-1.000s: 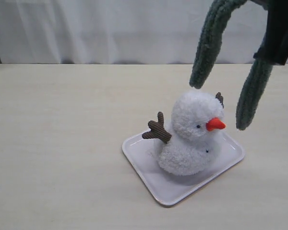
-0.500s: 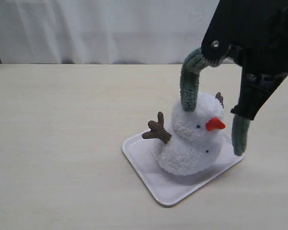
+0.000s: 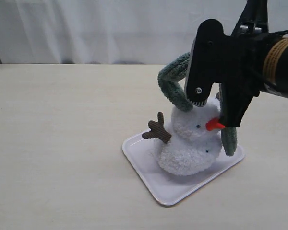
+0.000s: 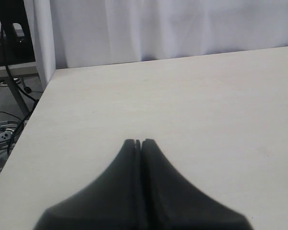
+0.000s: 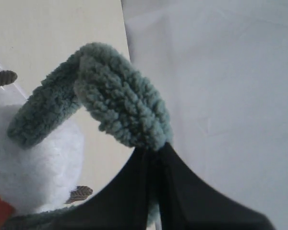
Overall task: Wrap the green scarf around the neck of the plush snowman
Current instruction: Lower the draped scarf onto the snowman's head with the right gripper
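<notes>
The plush snowman [image 3: 191, 141] stands upright on a white tray [image 3: 149, 178], orange nose pointing right. My right gripper [image 3: 209, 103] hovers just above its head, shut on the middle of the green scarf [image 3: 172, 85]. One scarf end loops out to the left and lies over the upper left of the snowman's head; the other end [image 3: 229, 140] hangs down on its right side onto the tray. The right wrist view shows the scarf [image 5: 120, 103] folded at the closed fingertips [image 5: 152, 152], beside the white head [image 5: 33, 167]. My left gripper [image 4: 138, 142] is shut and empty over bare table, far from the snowman.
A white curtain [image 3: 101, 28] hangs behind the table's far edge. In the left wrist view the table's left edge [image 4: 33, 115] drops off to cables and furniture legs on the floor.
My right gripper has come down with the scarf from high above to just over the snowman's head. The scarf ends now drape over the upper left of the head and down its right side.
</notes>
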You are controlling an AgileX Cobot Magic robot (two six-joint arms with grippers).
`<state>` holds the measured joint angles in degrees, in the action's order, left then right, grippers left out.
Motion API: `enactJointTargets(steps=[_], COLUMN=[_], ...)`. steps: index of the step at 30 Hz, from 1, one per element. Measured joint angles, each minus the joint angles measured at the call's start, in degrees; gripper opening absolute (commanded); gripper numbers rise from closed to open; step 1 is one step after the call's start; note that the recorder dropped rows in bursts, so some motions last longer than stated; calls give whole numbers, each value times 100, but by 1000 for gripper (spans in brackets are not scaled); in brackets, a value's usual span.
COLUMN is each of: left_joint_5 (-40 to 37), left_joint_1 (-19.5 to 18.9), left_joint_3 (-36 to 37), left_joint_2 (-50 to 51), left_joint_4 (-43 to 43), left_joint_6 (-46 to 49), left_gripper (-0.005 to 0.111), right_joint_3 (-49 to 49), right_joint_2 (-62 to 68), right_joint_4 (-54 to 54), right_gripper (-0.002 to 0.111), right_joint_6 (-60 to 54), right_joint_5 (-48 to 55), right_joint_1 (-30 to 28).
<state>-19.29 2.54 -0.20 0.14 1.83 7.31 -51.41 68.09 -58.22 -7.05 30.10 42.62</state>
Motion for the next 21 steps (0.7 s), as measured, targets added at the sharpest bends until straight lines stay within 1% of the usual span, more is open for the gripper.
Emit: enactJointTargets(steps=[5, 6, 9, 15, 21], left_joint_5=[0, 0, 0, 0, 0], left_joint_1=[0, 0, 0, 0, 0], left_joint_3=[0, 0, 0, 0, 0], left_joint_2=[0, 0, 0, 0, 0], left_joint_4=[0, 0, 0, 0, 0], left_joint_6=[0, 0, 0, 0, 0], left_gripper=[0, 0, 0, 0, 0], right_joint_3=[0, 0, 0, 0, 13], right_joint_2=[388, 504, 744, 1222, 1501], right_joint_4=[-83, -93, -91, -94, -133], right_gripper=[4, 4, 4, 4, 4], right_joint_6=[249, 304, 344, 234, 219], right_joint_5=[-563, -835, -1482, -2575, -2642], right_joint_1=[-563, -789, -1092, -1249, -1249])
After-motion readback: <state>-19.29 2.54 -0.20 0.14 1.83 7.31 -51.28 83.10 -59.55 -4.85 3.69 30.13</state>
